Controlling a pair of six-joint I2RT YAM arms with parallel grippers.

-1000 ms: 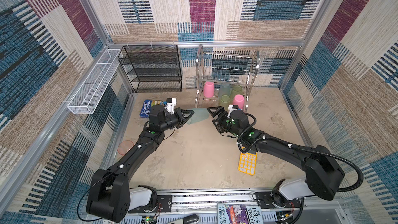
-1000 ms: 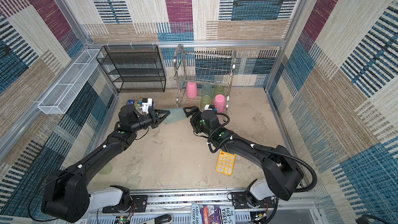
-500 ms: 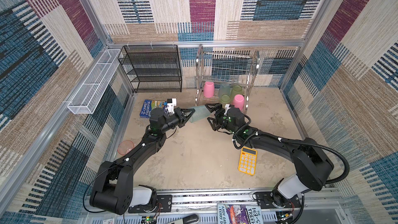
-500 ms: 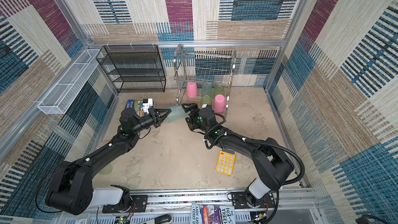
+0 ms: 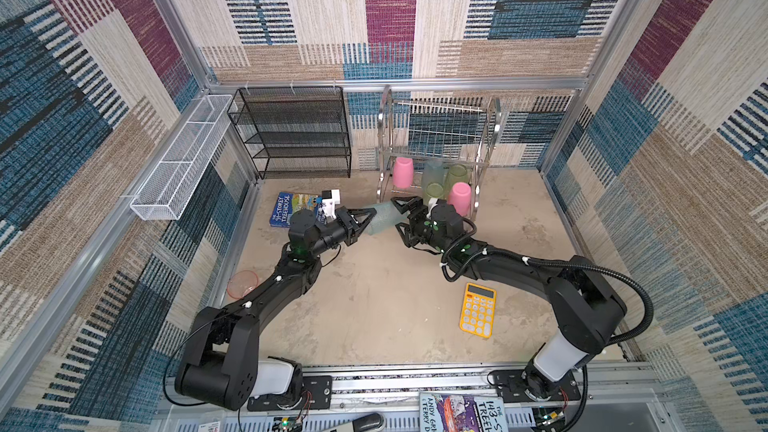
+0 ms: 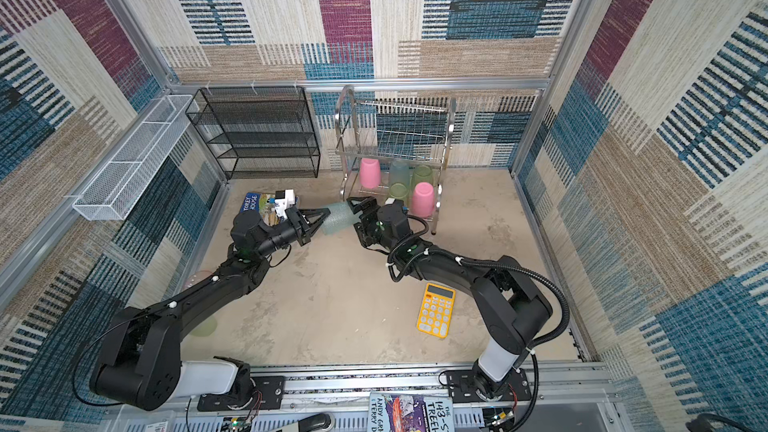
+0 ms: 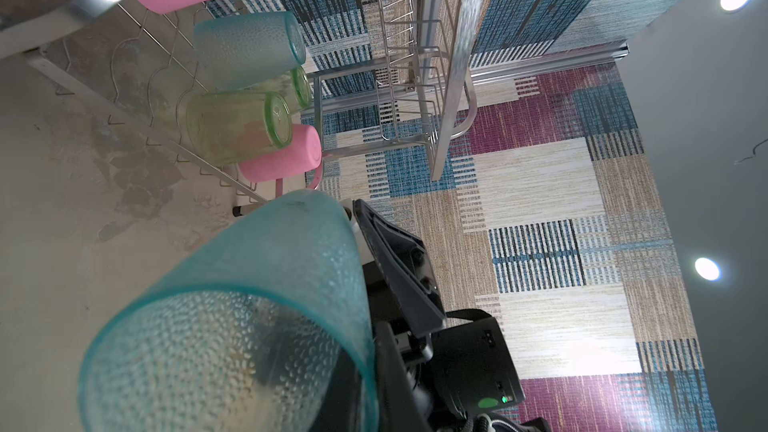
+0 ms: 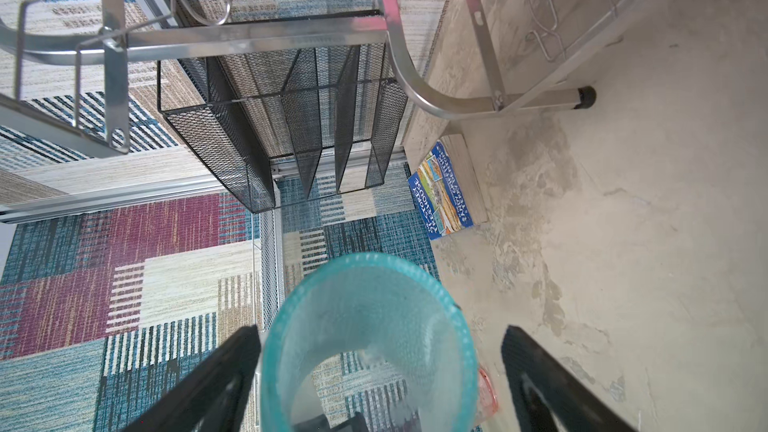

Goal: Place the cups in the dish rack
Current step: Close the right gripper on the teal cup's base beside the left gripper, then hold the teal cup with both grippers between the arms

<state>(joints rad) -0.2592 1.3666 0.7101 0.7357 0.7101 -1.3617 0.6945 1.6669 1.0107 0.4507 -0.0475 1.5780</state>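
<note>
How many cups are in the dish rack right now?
5, all on the lower tier of the dish rack: back-left pink cup, teal cup, back green cup, front green cup, front-right pink cup. The right arm could hide another.

Top views overhead, wrist views close, all share dish rack [image 5: 440, 135]

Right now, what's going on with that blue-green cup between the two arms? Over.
Left gripper shut on teal cup. Right gripper open, jaws either side of it, no grip. Five cups in dish rack; nothing blocking it.
</note>
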